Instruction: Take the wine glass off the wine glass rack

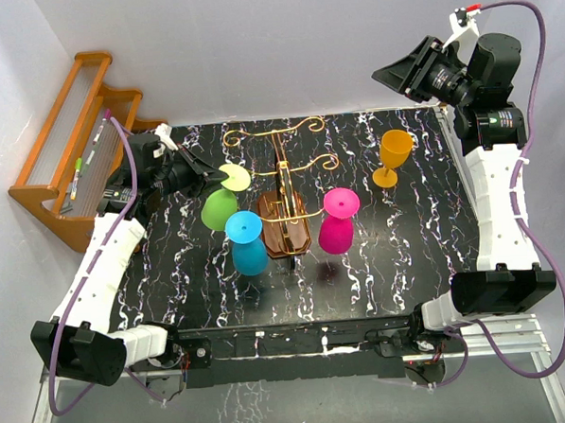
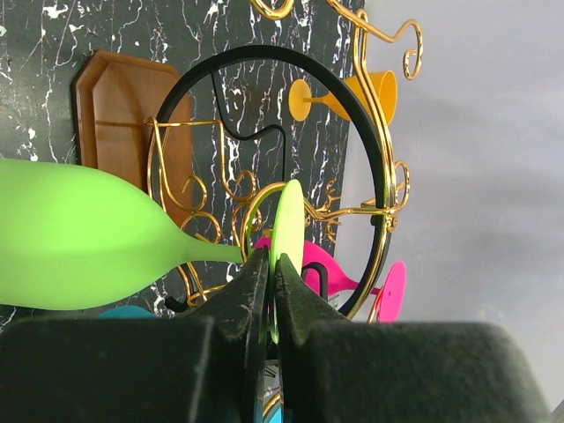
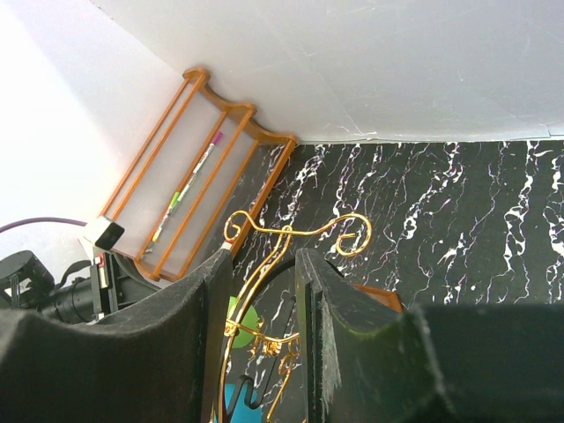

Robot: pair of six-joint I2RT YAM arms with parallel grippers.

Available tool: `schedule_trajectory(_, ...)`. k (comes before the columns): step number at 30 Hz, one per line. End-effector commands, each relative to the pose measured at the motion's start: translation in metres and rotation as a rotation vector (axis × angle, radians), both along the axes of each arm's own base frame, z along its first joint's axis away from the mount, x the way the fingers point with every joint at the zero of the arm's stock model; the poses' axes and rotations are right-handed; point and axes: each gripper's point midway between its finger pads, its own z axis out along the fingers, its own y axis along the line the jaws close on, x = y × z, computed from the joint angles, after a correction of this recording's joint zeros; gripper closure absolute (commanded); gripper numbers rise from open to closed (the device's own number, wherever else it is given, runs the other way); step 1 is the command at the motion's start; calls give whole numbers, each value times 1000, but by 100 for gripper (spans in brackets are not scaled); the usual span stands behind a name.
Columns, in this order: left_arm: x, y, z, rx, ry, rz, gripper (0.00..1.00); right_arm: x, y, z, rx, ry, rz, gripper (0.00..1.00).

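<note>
Roughly midway: left jaws clenched on the foot of the green wine glass (image 2: 79,233), which sits against the wine glass rack (image 1: 285,226) wires, not yet clear. Right jaws released, empty. Pull-away is left to do.

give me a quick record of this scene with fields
left gripper: shut on green wine glass foot
right gripper: open, raised, holding nothing
wine glass rack: blue glass and pink glass at its sides, feet up
orange glass: upright on table, apart from rack
</note>
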Motion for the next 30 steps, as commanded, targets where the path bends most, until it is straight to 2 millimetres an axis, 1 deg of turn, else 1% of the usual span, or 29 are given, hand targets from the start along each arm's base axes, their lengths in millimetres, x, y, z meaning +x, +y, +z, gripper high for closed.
schedule_trajectory(1, -4, 9, 19, 18, -50, 36, 100, -9, -1, 22, 2, -87, -7, 63)
schedule_trajectory(6, 5, 17, 26, 33, -88, 100, 100, -11, -1, 24, 7, -100, -12, 63)
schedule_trajectory(10, 14, 17, 26, 19, -99, 120, 100, -12, 0, 25, 10, -105, -6, 63)
schedule_trajectory(12, 18, 15, 25, 4, -100, 122, 100, -13, 0, 26, 11, -109, -10, 63)
schedule_trajectory(18, 28, 9, 34, -42, -133, 118, 100, -13, -1, 27, 12, -111, -12, 64)
schedule_trajectory(22, 33, 1, 39, -69, -145, 85, 100, -13, 0, 26, 14, -110, -8, 64)
schedule_trajectory(25, 33, -7, 43, -101, -152, 35, 100, -14, 0, 27, 14, -112, -8, 64)
schedule_trajectory(30, 27, -18, 48, -139, -157, -38, 100, -13, 0, 26, 15, -109, -8, 64)
